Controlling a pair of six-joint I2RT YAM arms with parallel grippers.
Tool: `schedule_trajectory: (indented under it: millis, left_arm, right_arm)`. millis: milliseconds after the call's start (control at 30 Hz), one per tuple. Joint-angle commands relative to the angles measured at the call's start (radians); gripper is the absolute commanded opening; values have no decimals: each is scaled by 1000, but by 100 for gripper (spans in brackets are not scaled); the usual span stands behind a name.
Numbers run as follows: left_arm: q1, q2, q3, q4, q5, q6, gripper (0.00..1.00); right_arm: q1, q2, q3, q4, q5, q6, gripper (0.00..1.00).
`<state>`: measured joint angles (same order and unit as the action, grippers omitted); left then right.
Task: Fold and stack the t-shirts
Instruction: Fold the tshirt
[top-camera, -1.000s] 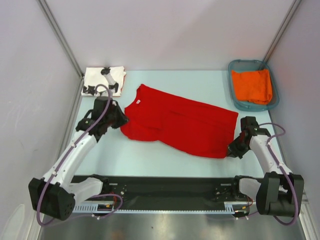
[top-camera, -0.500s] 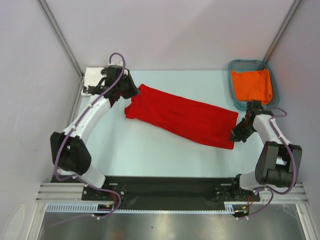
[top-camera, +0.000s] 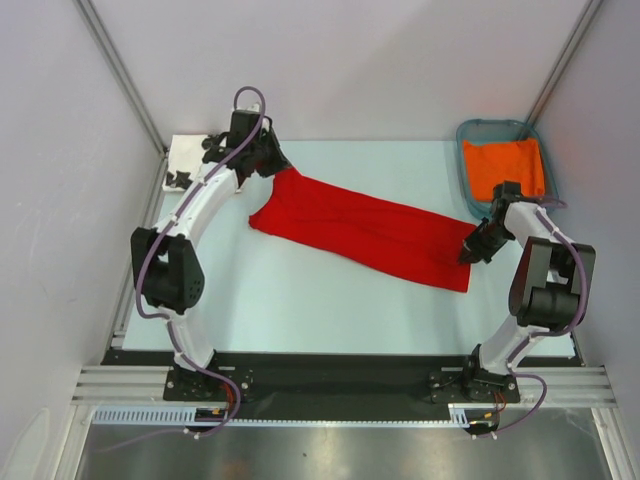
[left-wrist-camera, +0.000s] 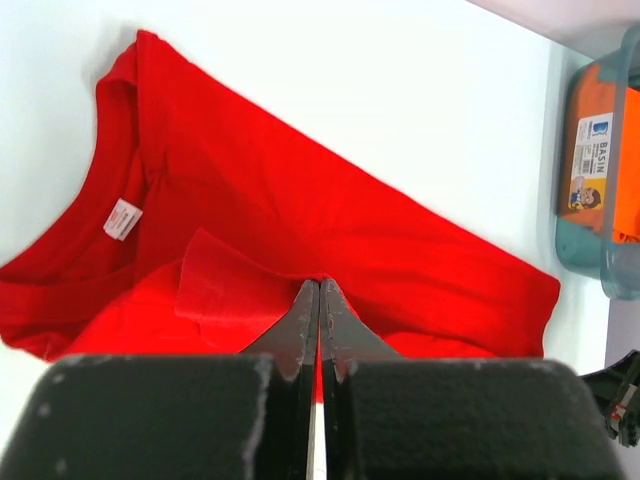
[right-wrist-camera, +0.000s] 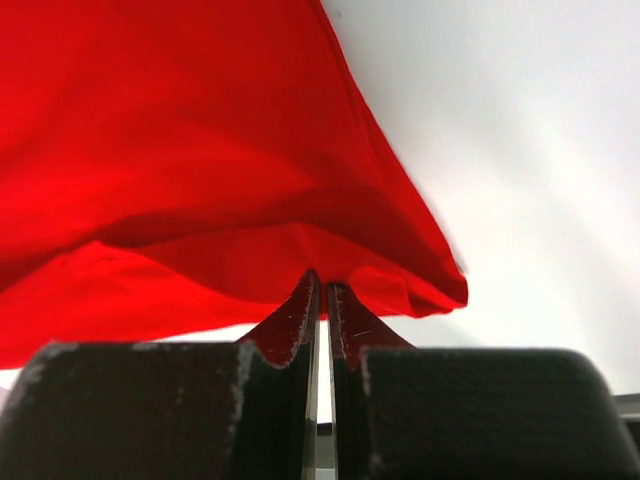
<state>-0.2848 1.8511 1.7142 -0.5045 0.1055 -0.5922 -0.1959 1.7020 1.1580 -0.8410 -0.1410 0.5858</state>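
L tool (top-camera: 270, 166) upper left, R tool (top-camera: 470, 254) mid right, both clamped on red tee (top-camera: 370, 232). Keep tension even, move together, lay edge flat on bench (top-camera: 300, 305).

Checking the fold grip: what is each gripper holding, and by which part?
Both hold the red t-shirt: the left gripper pinches a folded edge at the collar end, the right gripper an edge at the hem end.
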Motion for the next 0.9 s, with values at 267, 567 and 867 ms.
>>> schedule_trajectory:
  millis: [267, 567, 867]
  left_arm:
    - [29, 51, 70, -32, -46, -12, 0]
    - [45, 114, 93, -16, 20, -21, 0]
    - [58, 154, 123, -14, 5, -34, 0]
  right_arm:
    - [-40, 87, 104, -9, -9, -34, 2]
    - [-53, 111, 95, 3, -29, -63, 5]
    - [-59, 153, 114, 17, -34, -80, 10]
